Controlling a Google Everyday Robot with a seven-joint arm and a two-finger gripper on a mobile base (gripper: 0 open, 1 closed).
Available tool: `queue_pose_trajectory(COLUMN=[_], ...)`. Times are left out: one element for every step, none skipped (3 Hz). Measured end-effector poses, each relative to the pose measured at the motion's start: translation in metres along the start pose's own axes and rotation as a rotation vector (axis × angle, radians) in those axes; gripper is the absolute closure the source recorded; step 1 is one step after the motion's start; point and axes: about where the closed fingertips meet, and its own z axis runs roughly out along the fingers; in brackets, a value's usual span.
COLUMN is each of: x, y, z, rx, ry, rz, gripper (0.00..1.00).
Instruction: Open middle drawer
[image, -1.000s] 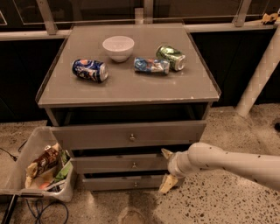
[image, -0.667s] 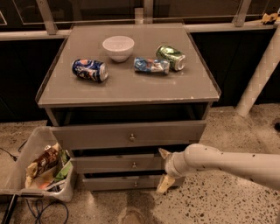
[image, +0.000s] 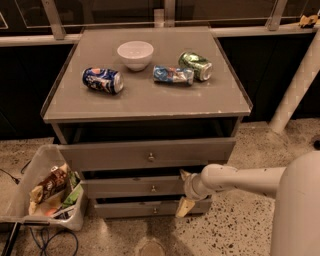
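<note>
Middle drawer (image: 120, 187): grey front, round knob (image: 153, 188) centred. Gripper (image: 184, 192) at its right end, fingers (image: 182, 208) apart. Top drawer (image: 110, 156) juts above. Bowl (image: 135, 54) near worktop's back edge.

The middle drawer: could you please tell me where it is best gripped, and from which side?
Probably the small round knob centred on the front of the middle drawer; it juts forward, so approach from the front. The gripper is open at its right end.

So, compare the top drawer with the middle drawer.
The top drawer front is taller and wider than the middle drawer front. The top drawer stands pulled out, with a dark gap above it; the middle drawer sits further back beneath it. The open gripper is at the middle drawer's right end, not the top drawer's. Both are wide and grey.
</note>
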Motion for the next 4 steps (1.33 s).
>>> queue_pose_trajectory(x=[0.0005, 0.0005, 0.0005, 0.0005], y=[0.0, 0.0, 0.0001, 0.0001], z=[0.0003, 0.0003, 0.0004, 0.0004], rx=[0.0, 0.0, 0.0, 0.0], ry=[0.001, 0.001, 0.001, 0.001], rz=[0.001, 0.001, 0.001, 0.001], gripper=[0.0, 0.18, 0.41, 0.65])
